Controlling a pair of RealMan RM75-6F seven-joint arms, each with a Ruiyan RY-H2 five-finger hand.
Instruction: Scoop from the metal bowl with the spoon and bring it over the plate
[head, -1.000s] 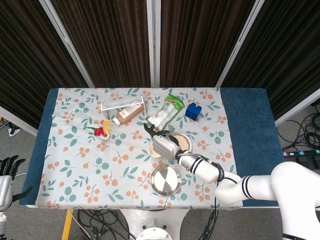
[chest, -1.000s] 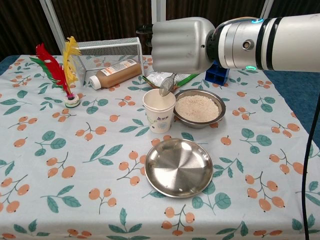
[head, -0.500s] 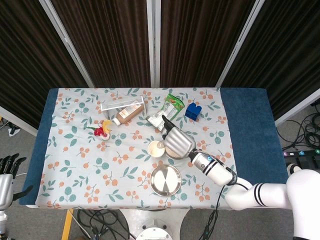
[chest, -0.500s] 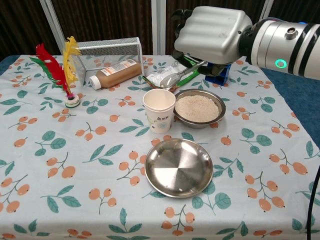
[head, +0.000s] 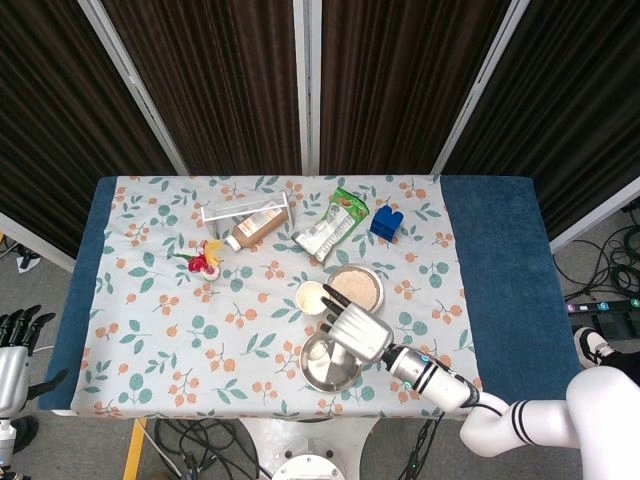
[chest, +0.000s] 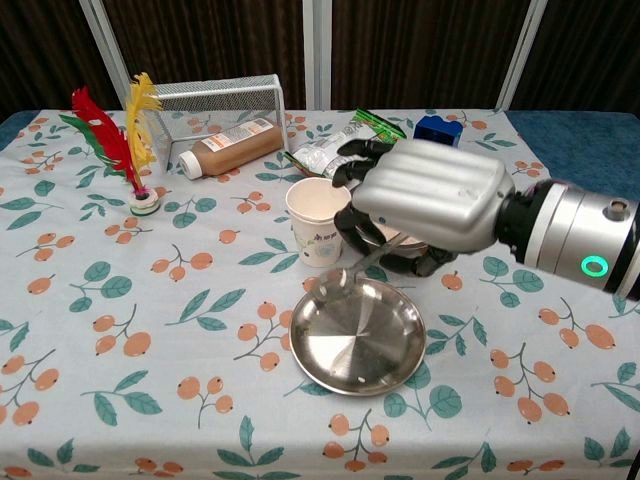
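My right hand (head: 355, 330) (chest: 430, 195) grips the metal spoon's handle. The spoon (chest: 335, 284) (head: 320, 352) slants down to the left, its bowl just above the left part of the round steel plate (chest: 370, 350) (head: 342, 374). Whether the spoon carries rice I cannot tell. The metal bowl (head: 381, 288) of rice stands just behind the plate; in the chest view the hand hides most of it. My left hand (head: 15, 345) hangs off the table's left side, holding nothing, fingers apart.
A white paper cup (chest: 316, 215) stands left of the bowl. Behind it lie a snack packet (chest: 325, 152), a blue block (chest: 436, 128), a wire basket (chest: 215, 100) with a brown bottle (chest: 230, 146), and a feather shuttlecock (chest: 128, 150).
My right hand has carried the spoon from above the cup, over the bowl, then forward and down to the plate. The left hand has stayed put.
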